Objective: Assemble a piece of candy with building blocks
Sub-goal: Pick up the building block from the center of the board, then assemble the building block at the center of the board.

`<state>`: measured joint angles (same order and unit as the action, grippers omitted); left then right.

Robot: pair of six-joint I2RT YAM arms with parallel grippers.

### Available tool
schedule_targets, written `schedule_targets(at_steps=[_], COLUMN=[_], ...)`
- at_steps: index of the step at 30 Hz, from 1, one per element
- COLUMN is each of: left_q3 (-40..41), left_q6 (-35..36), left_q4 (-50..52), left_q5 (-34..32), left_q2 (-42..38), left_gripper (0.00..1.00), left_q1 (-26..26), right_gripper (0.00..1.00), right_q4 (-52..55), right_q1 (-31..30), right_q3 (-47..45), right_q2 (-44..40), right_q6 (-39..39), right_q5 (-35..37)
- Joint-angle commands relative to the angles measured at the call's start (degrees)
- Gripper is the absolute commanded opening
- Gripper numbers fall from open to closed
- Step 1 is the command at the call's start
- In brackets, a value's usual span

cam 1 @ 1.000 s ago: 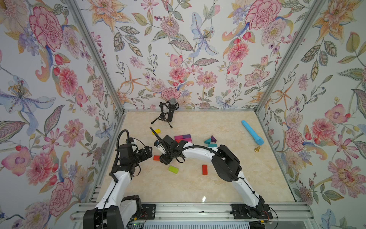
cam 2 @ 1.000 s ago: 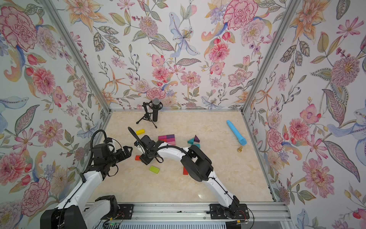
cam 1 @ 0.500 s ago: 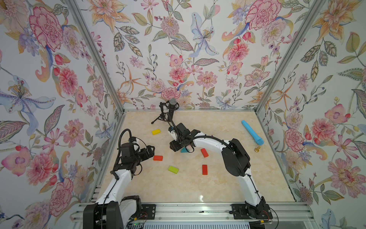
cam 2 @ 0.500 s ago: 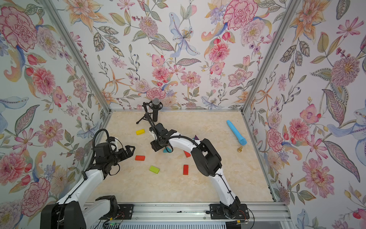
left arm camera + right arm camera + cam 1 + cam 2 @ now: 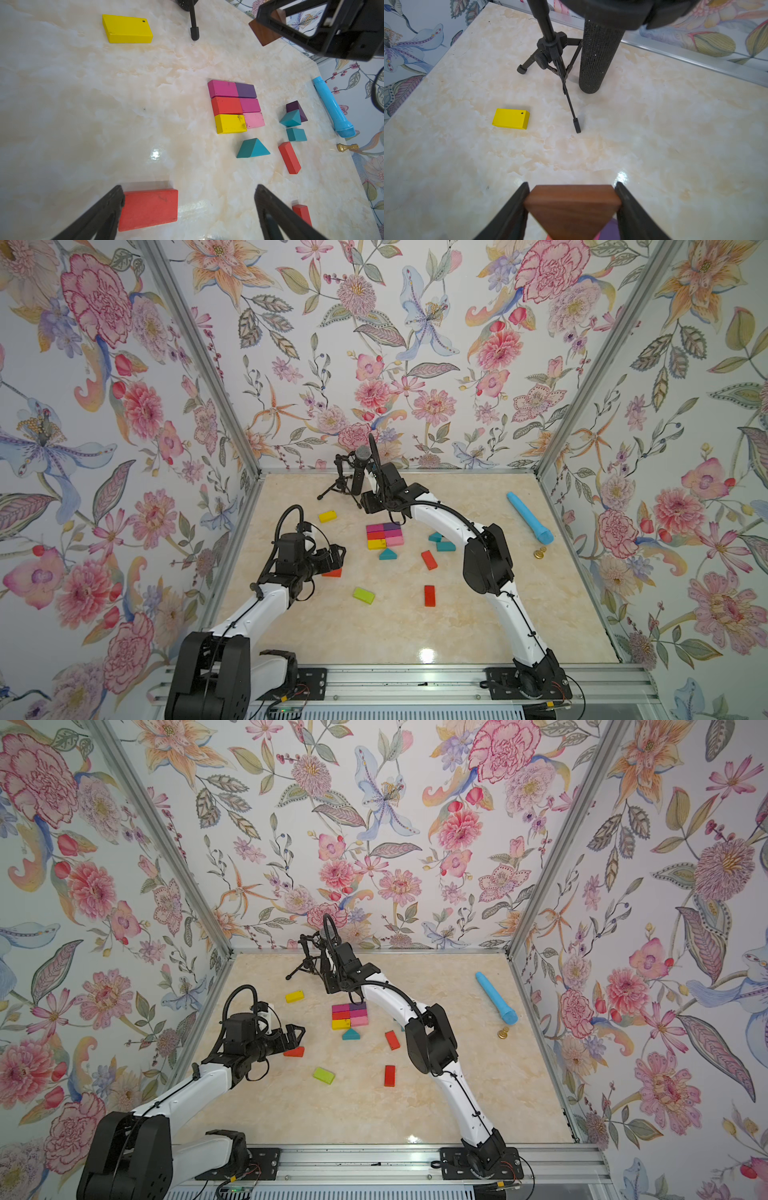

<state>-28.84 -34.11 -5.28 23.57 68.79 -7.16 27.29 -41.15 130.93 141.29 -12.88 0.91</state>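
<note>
Marble-look tabletop (image 5: 415, 626), six-brick slab (image 5: 385, 536) at its middle, and the brown triangle (image 5: 572, 209) clamped in the right gripper (image 5: 572, 185) over the slab's far magenta-purple end.
The black microphone tripod (image 5: 550, 47) stands just beyond those jaws and is the main obstacle. The triangle's apex points back toward the slab, long side across the jaws, so the right arm is nearer. The left gripper (image 5: 188, 187) hangs wide open over a loose red brick (image 5: 148, 208), well aside, and a teal triangle (image 5: 252, 148) lies just off the slab's yellow-pink end.

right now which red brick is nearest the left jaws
The flat red rectangular brick just beneath the open left jaws; the two other loose red bricks lie away, as does the red brick in the grid.
</note>
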Motion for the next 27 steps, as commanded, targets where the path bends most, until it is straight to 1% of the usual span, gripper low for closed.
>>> schedule_targets(at_steps=[1, 6, 16, 20, 27], left_q3=[-1.47, -1.17, 0.56, 1.64, 0.99], left_q6=[-0.61, -0.78, -1.69, -2.53, -2.1], left_q4=[-1.47, -2.1, -3.99, -5.31, -4.14], left_q5=[-0.65, -0.72, 0.17, 1.1, 0.46], left_q2=[0.17, 0.16, 0.35, 1.08, -0.7], left_gripper=[0.99, 0.99, 0.99, 0.99, 0.99], left_q1=[-0.49, -0.49, -0.49, -0.49, -0.48], right_gripper=[0.41, 0.42, 0.44, 0.44, 0.45], right_q4=[4.51, 4.76, 5.46, 5.59, 5.96], right_q1=[0.72, 0.78, 0.72, 0.98, 1.05], right_q3=[4.21, 6.44, 5.03, 5.03, 4.76], right_q2=[3.89, 6.22, 7.49, 8.49, 8.91], right_q6=[-2.03, -2.8, -3.37, -3.99, -4.42], right_q5=[4.01, 6.31, 9.71, 9.21, 9.77])
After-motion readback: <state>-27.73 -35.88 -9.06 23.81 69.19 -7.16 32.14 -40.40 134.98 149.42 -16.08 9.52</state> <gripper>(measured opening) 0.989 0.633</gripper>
